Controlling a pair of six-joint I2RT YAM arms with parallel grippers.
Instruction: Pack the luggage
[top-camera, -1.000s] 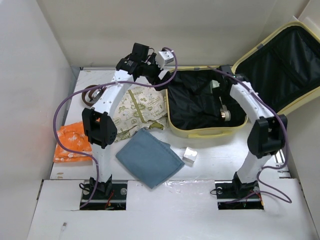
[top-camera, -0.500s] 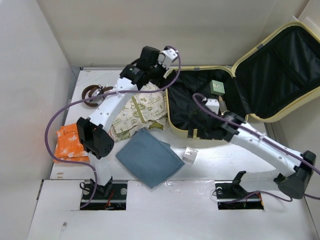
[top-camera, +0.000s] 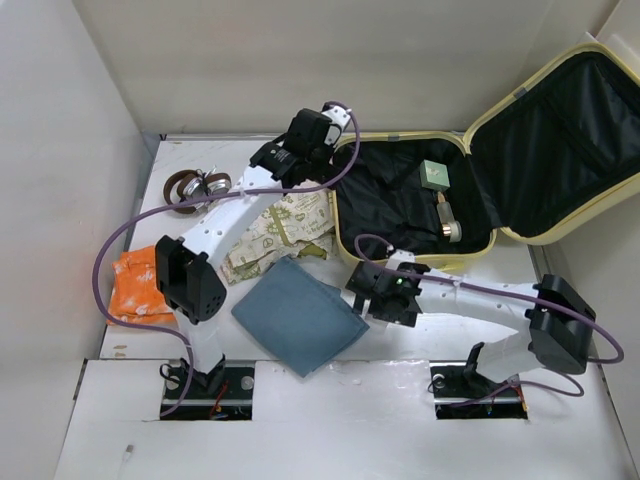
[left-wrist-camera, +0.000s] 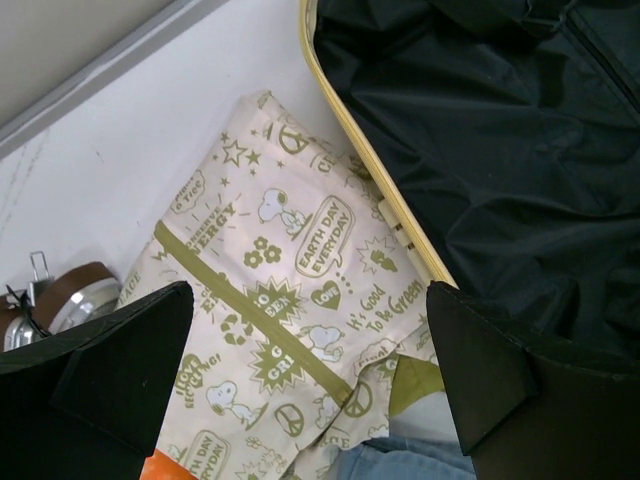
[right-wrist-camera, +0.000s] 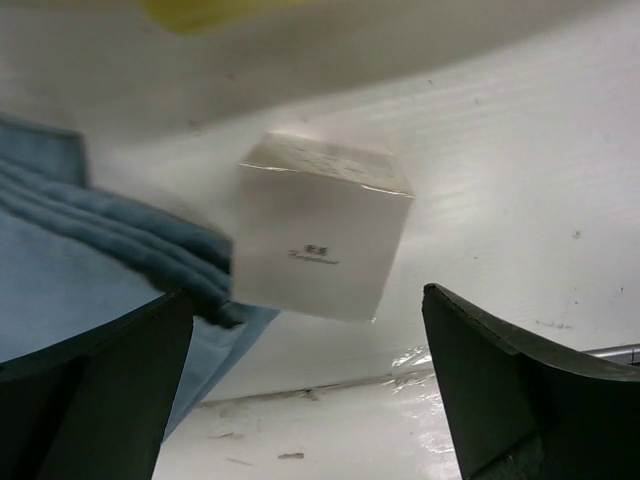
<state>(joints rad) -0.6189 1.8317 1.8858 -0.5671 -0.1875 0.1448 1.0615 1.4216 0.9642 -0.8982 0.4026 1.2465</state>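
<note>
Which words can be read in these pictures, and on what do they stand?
"EARTH DAY EVERYDAY": on the cartoon-printed cloth.
"Good To Be Green": on the same cloth.
Other slogans on the cloth: too small to read with certainty.
Small print on the white box: too blurred to read.

My left arm (top-camera: 222, 215) and right arm (top-camera: 470, 296) are white links with black joint housings, each trailing 1 purple cable (top-camera: 97, 272); my fingers (left-wrist-camera: 120, 370) are matte black.

Blue cloth (top-camera: 298, 315), white box (right-wrist-camera: 320, 240) just beside — cartoon-print cloth (left-wrist-camera: 290, 290), orange packet (top-camera: 133, 285)
</note>
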